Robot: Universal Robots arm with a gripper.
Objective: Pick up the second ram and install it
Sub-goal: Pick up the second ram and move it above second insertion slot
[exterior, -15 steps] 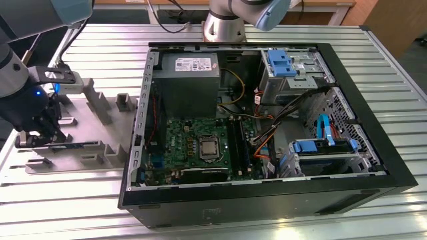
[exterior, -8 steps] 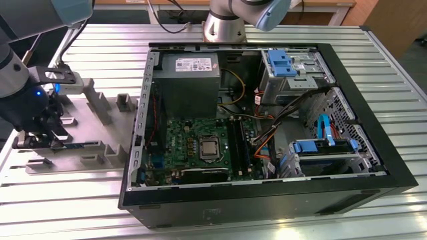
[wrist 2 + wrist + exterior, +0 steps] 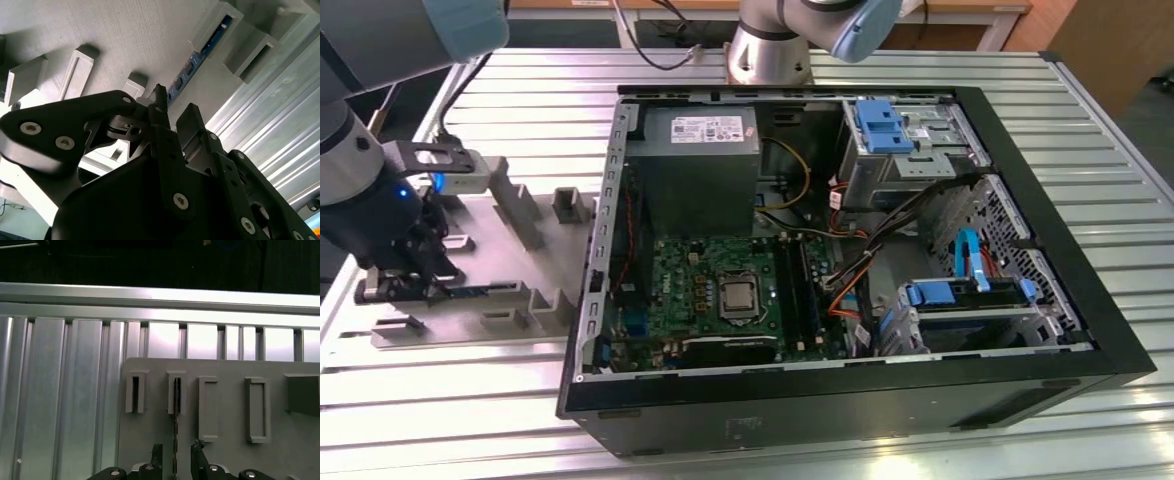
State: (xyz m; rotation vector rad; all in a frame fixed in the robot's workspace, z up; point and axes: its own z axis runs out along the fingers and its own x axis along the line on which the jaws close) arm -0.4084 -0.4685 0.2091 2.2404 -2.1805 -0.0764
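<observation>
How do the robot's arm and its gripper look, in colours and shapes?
The silver-grey tubular robot arm has rounded light blue joint caps. The black metal gripper has flat linkage bars with silver screw heads and two slim jaws. A small blue light glows near the wrist.

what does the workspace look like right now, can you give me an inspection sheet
surface: ribbed aluminium table carrying a grey slotted fixture plate and an open black computer case
job's things: long thin blue-green ram strip stands on edge in a fixture slot
clutter: nothing seen
grippers: black two-finger gripper open, one finger on each side of the strip, gaps showing in the first wrist view
cables: black cable at the table's far edge; coloured wires inside the case
surroundings: grey base of another arm behind the case
</observation>
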